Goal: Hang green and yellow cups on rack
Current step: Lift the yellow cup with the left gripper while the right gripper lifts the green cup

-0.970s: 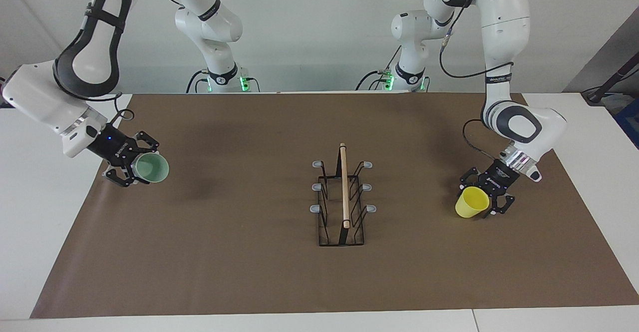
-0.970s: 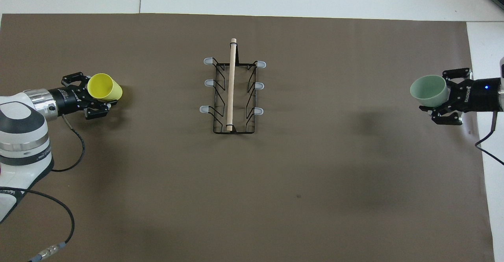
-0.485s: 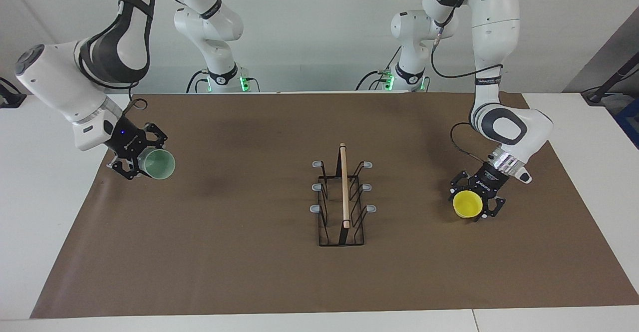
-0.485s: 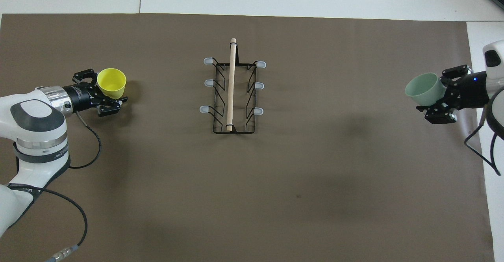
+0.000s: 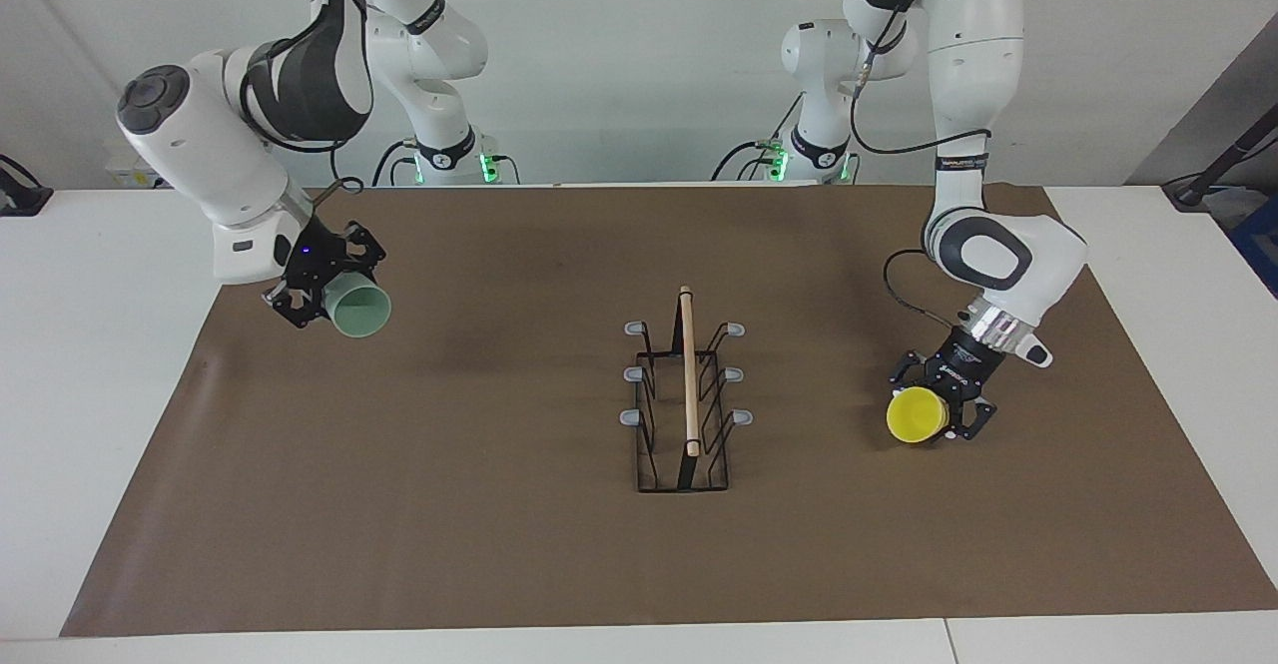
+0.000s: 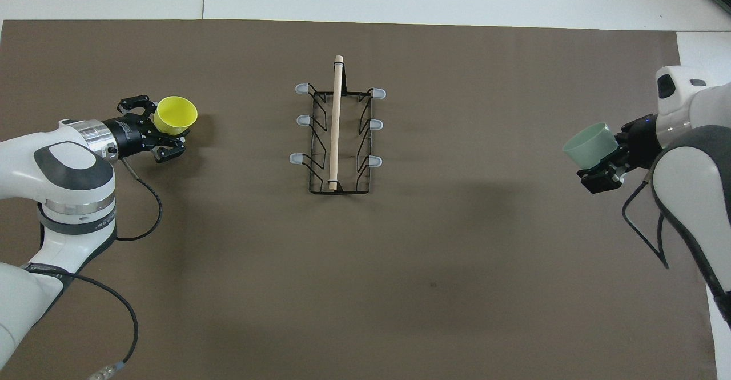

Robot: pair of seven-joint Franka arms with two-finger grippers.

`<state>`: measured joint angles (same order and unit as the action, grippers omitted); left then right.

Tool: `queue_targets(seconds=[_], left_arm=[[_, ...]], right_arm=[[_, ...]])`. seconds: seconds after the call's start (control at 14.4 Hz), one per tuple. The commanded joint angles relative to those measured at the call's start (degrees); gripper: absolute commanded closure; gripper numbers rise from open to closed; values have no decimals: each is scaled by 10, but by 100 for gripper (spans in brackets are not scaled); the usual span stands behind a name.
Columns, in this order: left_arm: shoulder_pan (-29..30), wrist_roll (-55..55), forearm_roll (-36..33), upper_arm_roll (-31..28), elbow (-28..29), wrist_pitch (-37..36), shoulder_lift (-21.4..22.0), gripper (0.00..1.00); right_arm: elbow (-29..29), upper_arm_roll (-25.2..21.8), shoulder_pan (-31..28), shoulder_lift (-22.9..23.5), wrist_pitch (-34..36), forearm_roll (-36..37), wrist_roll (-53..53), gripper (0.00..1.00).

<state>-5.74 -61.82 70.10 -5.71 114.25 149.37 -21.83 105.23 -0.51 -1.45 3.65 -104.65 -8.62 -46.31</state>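
The rack (image 5: pixel 685 394) stood at the middle of the tabletop (image 5: pixel 499 544) on a brown mat (image 5: pixel 449 464), its black wire frame resting flat and its light wooden rod (image 5: pixel 688 369) running along the top, pointing toward and away from the robots. Six grey-tipped prongs (image 5: pixel 635 328) stuck up from it, three on each side of the rod, and all of them were bare.

The left gripper (image 5: pixel 944 406) hung over the mat well away from the rack, toward the left arm's end of the tabletop. It was clamped on the yellow cup (image 5: pixel 914 416), whose mouth pointed away from the wrist and roughly toward the rack's end of the mat. In the overhead view the yellow cup (image 6: pixel 176 114) showed its open inside, tilted upward.

The right gripper (image 5: pixel 324 285) was raised over the mat toward the right arm's end of the tabletop, also well apart from the rack. It was closed around the green cup (image 5: pixel 360 309), held on a slant with its mouth pointing out and downward from the gripper. From overhead the green cup (image 6: pixel 588 146) showed its pale outer wall.
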Motion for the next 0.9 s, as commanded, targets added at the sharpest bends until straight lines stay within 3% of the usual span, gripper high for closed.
queue_targets(seconds=[0.0,0.35,0.48,0.69,0.83], left_arm=[[-36,10,13,-6,16,85,27,100],[-36,7,6,-11,1,112,50,100],[-37,6,-13,-26,0,113,64,100],[-37,6,-64,-42,-17,109,67,100],[-37,8,-140,-42,-33,105,67,100]], right_arm=[[6,-1,19,-14,32,14,130,100],[8,23,36,-20,61,-19,400,100],[8,38,35,-20,64,-75,523,100],[7,42,36,-18,52,-181,789,100],[8,43,36,-15,33,-255,897,100]])
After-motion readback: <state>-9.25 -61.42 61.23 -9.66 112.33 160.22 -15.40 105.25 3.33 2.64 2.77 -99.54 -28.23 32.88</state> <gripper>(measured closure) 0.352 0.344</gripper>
